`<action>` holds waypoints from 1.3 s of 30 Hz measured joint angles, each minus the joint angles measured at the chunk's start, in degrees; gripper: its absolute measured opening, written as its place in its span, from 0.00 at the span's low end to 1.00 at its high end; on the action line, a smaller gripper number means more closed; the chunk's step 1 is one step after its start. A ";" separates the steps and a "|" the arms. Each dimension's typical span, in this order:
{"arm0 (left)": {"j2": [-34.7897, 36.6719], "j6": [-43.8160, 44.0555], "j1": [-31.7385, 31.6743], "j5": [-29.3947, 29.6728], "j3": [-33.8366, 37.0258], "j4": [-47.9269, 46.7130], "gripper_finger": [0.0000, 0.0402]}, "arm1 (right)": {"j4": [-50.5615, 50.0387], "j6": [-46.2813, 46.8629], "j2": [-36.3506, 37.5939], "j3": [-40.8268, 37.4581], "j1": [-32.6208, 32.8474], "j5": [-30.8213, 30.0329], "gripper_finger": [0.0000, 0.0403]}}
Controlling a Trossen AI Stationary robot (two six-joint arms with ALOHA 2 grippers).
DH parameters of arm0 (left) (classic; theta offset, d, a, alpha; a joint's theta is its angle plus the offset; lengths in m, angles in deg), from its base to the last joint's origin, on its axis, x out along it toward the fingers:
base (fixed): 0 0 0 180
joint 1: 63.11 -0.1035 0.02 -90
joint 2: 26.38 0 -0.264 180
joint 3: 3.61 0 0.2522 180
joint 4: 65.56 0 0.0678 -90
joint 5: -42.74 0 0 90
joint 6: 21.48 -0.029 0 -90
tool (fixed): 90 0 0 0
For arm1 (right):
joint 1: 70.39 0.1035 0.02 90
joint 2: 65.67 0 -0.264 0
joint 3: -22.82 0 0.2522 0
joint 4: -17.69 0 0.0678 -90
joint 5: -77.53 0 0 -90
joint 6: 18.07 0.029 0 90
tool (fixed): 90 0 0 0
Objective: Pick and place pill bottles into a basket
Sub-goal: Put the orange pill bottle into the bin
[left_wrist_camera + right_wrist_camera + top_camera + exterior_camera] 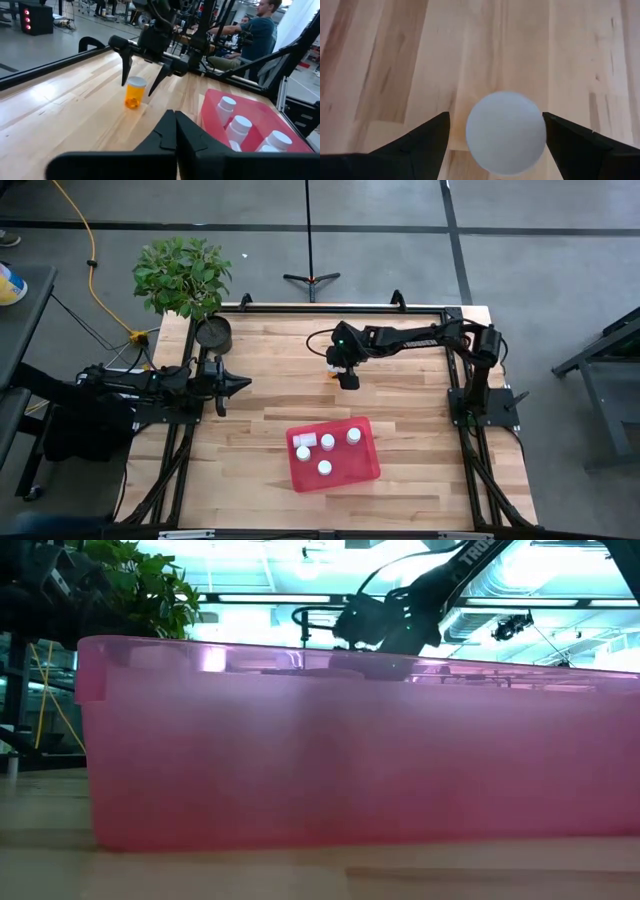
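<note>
An amber pill bottle (pixel 135 94) with a white cap (pixel 505 132) stands upright on its base on the wooden table, left of centre toward the far side. My right gripper (pixel 137 89) hangs open above it, one finger on each side of the cap, touching nothing. The red basket (pixel 362 465) sits on the table near the front edge, with several white pill bottles (pixel 327 442) standing inside. Its wall (pixel 350 760) fills the low view. My left gripper (pixel 245 383) waits shut at the table's left edge.
A black round pot (pixel 213 332) stands at the far left corner, with a green plant (pixel 180 275) behind it. A dark frame rail (pixel 50 65) runs along the table's edges. Bare wood lies between the amber bottle and the basket. A person (pixel 260 30) sits beyond the table.
</note>
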 joint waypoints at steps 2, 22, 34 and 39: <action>0.00 0.00 0.02 -0.13 0.00 0.01 0.05 | -0.06 0.20 -0.34 0.00 0.00 -0.20 0.76; 0.00 -0.17 0.00 -0.37 0.00 -0.01 0.09 | -0.04 -0.02 -0.34 0.00 0.00 -1.83 0.66; 0.00 -0.20 0.02 -0.39 0.00 -0.01 0.05 | -0.07 -0.02 -0.34 0.00 -0.02 -0.66 0.53; 0.00 0.00 0.02 -0.44 0.00 -0.01 0.13 | -0.07 0.18 -0.34 0.00 -0.03 -0.68 0.50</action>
